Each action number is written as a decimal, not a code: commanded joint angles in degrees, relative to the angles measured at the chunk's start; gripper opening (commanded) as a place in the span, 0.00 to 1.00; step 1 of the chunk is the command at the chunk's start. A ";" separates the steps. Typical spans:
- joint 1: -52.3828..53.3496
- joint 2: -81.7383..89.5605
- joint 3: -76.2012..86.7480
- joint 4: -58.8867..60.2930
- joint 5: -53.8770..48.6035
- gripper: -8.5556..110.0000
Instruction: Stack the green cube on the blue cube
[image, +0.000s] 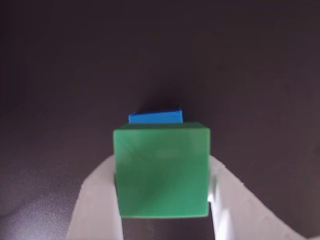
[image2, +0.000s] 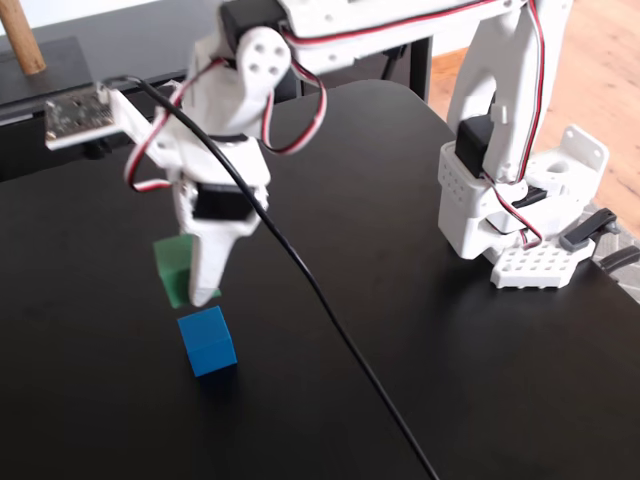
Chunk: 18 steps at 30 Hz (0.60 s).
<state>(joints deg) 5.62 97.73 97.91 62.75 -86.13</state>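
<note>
The green cube (image: 161, 171) is held between my white fingers (image: 100, 200), filling the middle of the wrist view. In the fixed view the green cube (image2: 172, 266) hangs in the air, partly hidden by the near finger (image2: 208, 262). The blue cube (image2: 207, 341) stands on the black table just below and a little to the right of it. In the wrist view only a strip of the blue cube (image: 155, 117) shows past the green cube's far edge. My gripper (image: 162, 200) is shut on the green cube, above the blue one without touching it.
The black table (image2: 430, 330) stretches around the cubes. The arm's white base (image2: 515, 215) stands at the right. A black cable (image2: 330, 310) runs across the table toward the front edge. A dark box (image2: 45, 110) sits at the back left.
</note>
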 joint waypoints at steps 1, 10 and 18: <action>-1.23 6.42 2.81 -3.87 1.67 0.10; -3.43 7.29 7.91 -10.72 3.78 0.10; -1.76 4.75 10.55 -16.44 -0.88 0.10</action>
<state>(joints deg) 2.81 100.11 110.04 48.69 -85.78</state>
